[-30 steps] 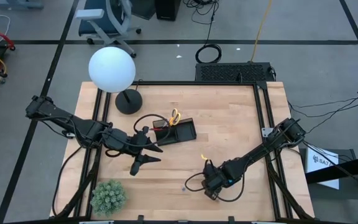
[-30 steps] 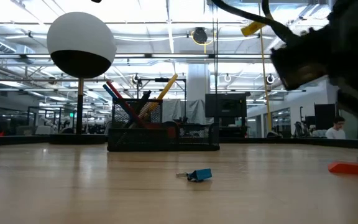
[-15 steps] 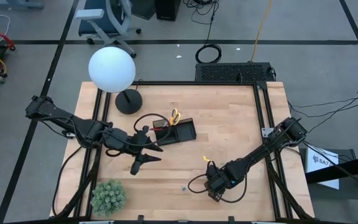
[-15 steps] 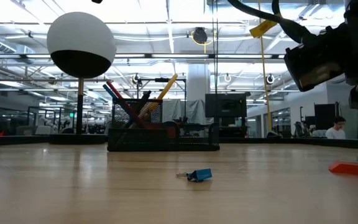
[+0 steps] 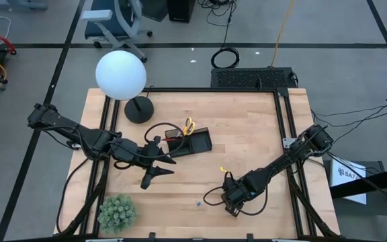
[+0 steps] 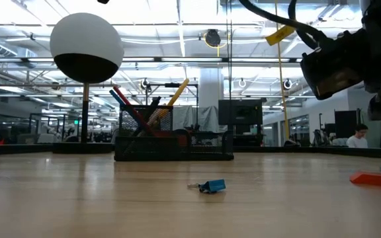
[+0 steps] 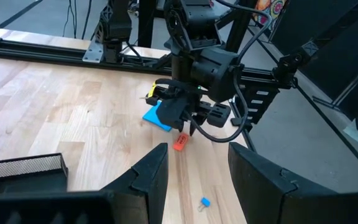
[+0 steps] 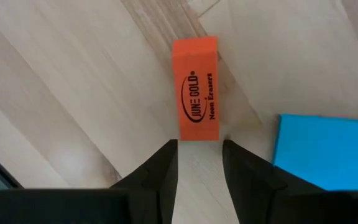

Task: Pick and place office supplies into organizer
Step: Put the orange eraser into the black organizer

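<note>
eraser (image 8: 196,89), a small orange block printed "june gold", lies flat on the table near the front edge, just beside the blue note pad (image 8: 328,149). right tool (image 8: 197,163) hangs over it with fingers spread, apparently lined up to pinch it. left tool (image 7: 197,180), also spread, waits near the organizer (image 5: 192,142).

eraser (image 8: 195,88) beside note pad (image 8: 325,149), organizer (image 5: 189,142) well apart

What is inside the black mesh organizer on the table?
Scissors with yellow handles, plus red, blue and yellow pens, stand up out of the organizer. The mesh walls hide the bottoms of its compartments.
</note>
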Motion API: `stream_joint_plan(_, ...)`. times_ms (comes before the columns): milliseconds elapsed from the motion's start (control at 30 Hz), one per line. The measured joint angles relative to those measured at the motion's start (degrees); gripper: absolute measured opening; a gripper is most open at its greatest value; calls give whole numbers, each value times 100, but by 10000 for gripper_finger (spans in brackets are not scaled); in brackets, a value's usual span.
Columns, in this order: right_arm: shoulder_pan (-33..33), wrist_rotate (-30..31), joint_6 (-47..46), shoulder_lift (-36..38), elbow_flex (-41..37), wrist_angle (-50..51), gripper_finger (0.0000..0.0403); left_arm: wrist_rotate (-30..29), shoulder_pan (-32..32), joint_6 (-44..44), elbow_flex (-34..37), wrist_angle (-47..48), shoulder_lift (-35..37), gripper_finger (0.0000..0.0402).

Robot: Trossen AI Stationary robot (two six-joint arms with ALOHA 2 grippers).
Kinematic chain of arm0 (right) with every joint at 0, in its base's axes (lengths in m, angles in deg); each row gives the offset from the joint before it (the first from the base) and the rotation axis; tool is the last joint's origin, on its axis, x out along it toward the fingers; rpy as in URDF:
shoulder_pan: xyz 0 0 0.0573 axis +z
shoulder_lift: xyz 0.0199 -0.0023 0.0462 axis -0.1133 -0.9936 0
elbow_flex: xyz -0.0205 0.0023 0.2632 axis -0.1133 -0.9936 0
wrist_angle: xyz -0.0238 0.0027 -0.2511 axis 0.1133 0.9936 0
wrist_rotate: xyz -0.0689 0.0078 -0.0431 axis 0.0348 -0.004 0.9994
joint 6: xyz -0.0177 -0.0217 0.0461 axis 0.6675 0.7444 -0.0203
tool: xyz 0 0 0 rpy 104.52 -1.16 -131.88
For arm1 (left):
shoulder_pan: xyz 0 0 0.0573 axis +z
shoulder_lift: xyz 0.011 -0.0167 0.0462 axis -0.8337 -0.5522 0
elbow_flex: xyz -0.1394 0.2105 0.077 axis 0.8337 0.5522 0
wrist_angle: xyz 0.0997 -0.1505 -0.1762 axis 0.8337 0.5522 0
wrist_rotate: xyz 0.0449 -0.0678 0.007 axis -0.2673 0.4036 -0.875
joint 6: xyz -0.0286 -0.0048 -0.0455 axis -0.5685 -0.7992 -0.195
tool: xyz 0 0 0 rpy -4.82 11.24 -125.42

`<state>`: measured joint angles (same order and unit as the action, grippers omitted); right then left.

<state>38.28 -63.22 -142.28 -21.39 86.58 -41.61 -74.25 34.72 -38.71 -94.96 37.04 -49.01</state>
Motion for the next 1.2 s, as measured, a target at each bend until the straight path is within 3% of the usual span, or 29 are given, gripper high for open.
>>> stream_joint_plan(300, -221, -113, 282, 24, -2, -2, 124, -1, 0, -4, 0, -2, -1, 161)
stream_joint_plan(800, -306, 120, 668, 277, -2, 209, 205, 32, 4, 25, -1, -5, -1, 161)
stream_joint_plan(1200, -326, 545, 847, 131, 4, 265, 189, 46, 26, 4, 0, -2, 1, 161)
